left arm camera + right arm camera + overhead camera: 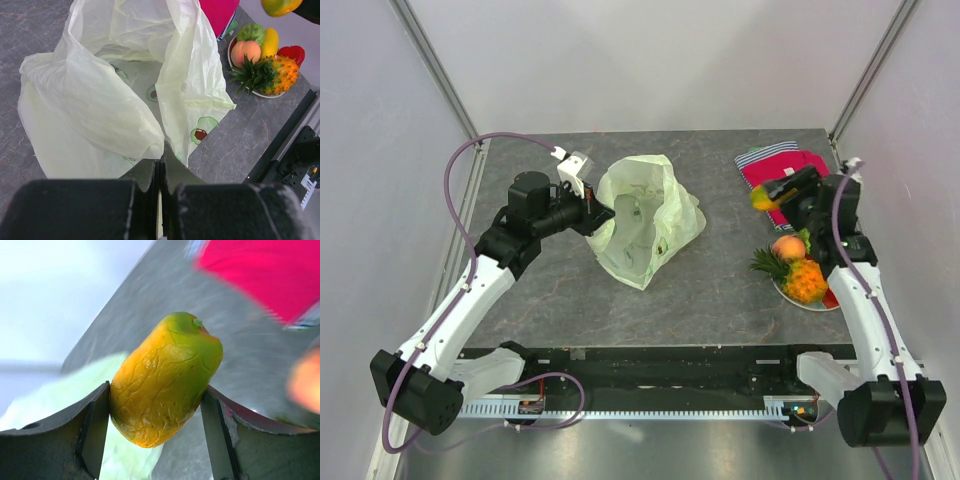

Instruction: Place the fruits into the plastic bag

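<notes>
Both jaws engaged | left jaws clamped on plastic bag (645, 222) rim, centre frame | right jaws gripping mango (763, 198), upper right | pineapple (800, 278) on plate (270, 95), lower right

A thin, crinkly pale-green plastic bag (645, 220) with small dark printed motifs is stood on the counter (720, 290), its mouth gaping open and its left rim pinched in the closed left claw (160, 167). Well to the right of the bag, a yellow-orange mango (165, 377) with a green end is held raised between the fingers of the right claw (772, 196). Farther right of the bag, the other fruits are clustered together: an orange pineapple (802, 280) laid on its side with its green crown pointed toward the bag, an orange-red peach (787, 247) touching it, a green round fruit (251, 32), a yellow piece (270, 42) and a red piece (291, 52).
</notes>
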Tool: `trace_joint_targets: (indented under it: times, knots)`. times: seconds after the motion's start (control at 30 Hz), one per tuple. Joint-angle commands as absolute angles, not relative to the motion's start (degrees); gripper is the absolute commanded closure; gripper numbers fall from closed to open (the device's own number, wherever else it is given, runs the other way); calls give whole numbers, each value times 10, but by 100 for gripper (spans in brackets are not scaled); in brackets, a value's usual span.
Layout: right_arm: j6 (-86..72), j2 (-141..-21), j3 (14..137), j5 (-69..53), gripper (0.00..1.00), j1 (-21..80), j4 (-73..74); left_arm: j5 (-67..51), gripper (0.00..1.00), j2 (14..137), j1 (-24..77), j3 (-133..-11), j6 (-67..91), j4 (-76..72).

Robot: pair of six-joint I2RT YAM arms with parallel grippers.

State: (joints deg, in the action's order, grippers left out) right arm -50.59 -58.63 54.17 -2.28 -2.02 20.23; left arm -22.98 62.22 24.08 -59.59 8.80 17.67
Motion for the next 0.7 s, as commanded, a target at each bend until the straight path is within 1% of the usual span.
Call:
trace_joint_targets:
  times: [0.0, 0.07, 0.1, 0.17, 0.2, 0.27, 0.3, 0.4, 0.43, 0.5, 0.57, 0.6, 0.67]
  knots:
    - [-426, -564, 530, -53, 100, 86, 31, -236, 98, 613, 236, -599, 61, 173]
    - [-376, -580, 538, -75, 100, 125, 4, -239, 98, 614, 236, -599, 62, 173]
    - [-360, -591, 543, -90, 100, 163, -10, -242, 99, 613, 236, -601, 62, 172]
    - [-302, -625, 562, -135, 100, 209, -29, -249, 98, 612, 236, -600, 62, 171]
    - [-279, -635, 569, -141, 100, 261, -29, -250, 99, 612, 236, -600, 62, 171]
    - [-218, -664, 590, -136, 100, 312, -32, -253, 98, 609, 236, -599, 61, 167]
    - [-198, -675, 595, -134, 100, 358, -33, -254, 98, 610, 236, -598, 61, 167]
    - [-142, -731, 633, -69, 100, 425, -2, -258, 98, 607, 236, -599, 58, 165]
    - [-133, -750, 663, -49, 100, 437, 41, -263, 99, 606, 236, -596, 59, 162]
    - [-113, -801, 704, -4, 100, 469, 69, -266, 99, 603, 236, -593, 57, 158]
    - [-110, -847, 727, 37, 100, 487, 97, -271, 99, 601, 236, -592, 55, 156]
    - [-129, -861, 749, 84, 100, 492, 117, -272, 98, 599, 236, -592, 55, 155]
    - [-155, -899, 766, 140, 100, 491, 135, -273, 98, 598, 236, -591, 55, 151]
